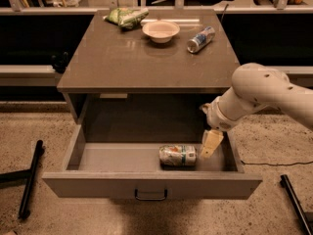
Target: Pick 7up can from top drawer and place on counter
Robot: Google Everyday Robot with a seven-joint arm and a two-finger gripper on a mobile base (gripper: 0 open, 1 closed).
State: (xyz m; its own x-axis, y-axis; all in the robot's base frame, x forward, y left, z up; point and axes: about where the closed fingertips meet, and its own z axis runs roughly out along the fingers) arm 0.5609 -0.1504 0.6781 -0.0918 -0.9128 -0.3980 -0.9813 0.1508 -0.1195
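The 7up can (177, 155) lies on its side in the open top drawer (146, 184), right of the drawer's middle. It is pale silvery with green markings. My gripper (210, 145) hangs into the drawer's right part, just right of the can and close to its end. The white arm (259, 94) reaches in from the right. The counter (132, 58) is the grey-brown slab above the drawer.
On the counter's far side lie a green bag (126, 16), a white bowl (160, 30) and a blue-and-silver can (200, 39) on its side. Black legs (30, 177) lie on the floor left of the drawer, another black bar (296, 199) at right.
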